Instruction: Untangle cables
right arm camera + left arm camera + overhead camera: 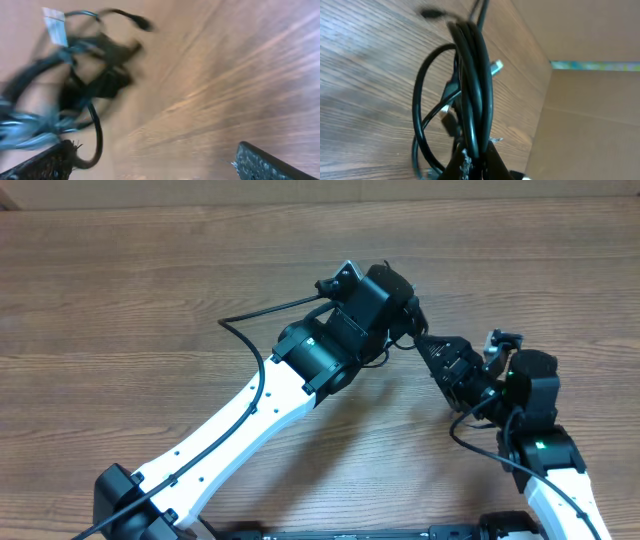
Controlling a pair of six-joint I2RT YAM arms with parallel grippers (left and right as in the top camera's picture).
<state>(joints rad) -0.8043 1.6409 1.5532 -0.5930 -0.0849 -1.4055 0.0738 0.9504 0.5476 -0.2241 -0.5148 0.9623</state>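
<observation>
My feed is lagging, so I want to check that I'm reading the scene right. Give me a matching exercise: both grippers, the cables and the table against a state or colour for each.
Things:
1. left gripper
2. right gripper
3. cables
4. table

States and colours:
A. brown wood grain
B. fingers wide open
C. black, bunched in loops
D. shut on a bundle

Pairs: 1-D, 2-B, 3-C, 4-A
</observation>
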